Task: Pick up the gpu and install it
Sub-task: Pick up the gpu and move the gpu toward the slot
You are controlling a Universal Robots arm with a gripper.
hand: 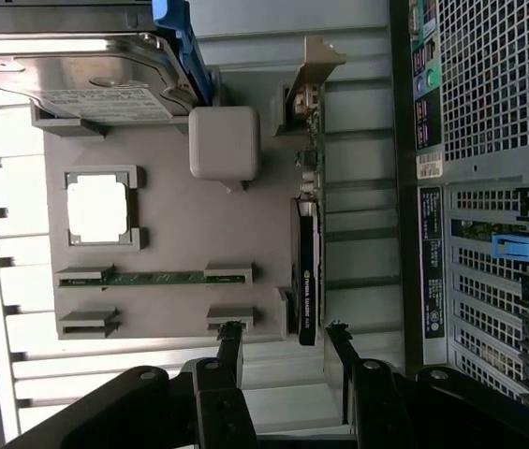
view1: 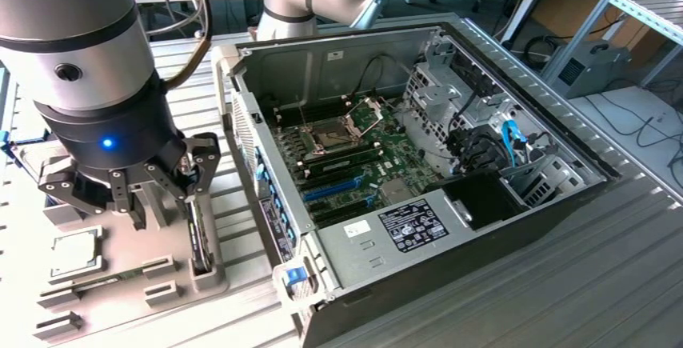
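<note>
here the hand point(hand: 283, 329), fingers apart and empty, hangs above the edge-standing gpu point(hand: 309, 271), near the computer case point(hand: 489, 94).

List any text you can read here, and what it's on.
None reads clearly.
gpu: white print along its edge, too small.
hard drive: white label, blurred.
power supply: black label, too small.
case: rear sticker, too small.
</note>
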